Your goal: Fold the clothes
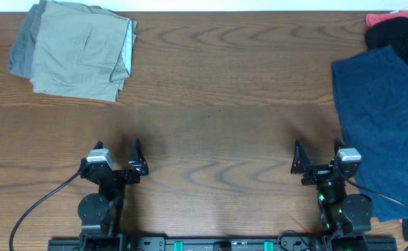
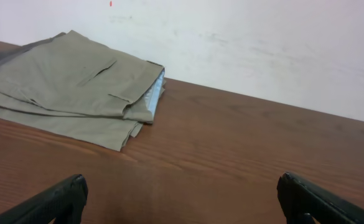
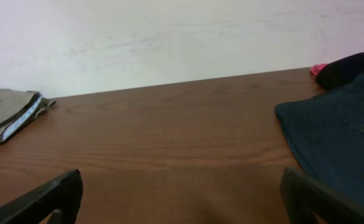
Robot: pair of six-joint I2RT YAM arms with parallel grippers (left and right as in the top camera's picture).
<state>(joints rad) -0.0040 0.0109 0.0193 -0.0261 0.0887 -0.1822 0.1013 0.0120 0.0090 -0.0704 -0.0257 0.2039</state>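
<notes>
A folded beige-khaki pair [image 1: 81,52] lies at the far left on top of a grey pair [image 1: 21,45]; it also shows in the left wrist view [image 2: 70,84] and at the left edge of the right wrist view [image 3: 4,115]. A navy pair [image 1: 385,125] lies unfolded at the right edge, also in the right wrist view [image 3: 337,130]. Black [image 1: 402,38] and red [image 1: 388,17] clothes lie behind it. My left gripper [image 1: 117,155] [image 2: 182,199] is open and empty near the front. My right gripper [image 1: 318,156] [image 3: 182,196] is open and empty, just left of the navy pair.
The wooden table [image 1: 217,104] runs between the two piles. A pale wall [image 2: 262,43] stands behind the far edge. Black cables [image 1: 40,206] trail from both grippers toward the front edge.
</notes>
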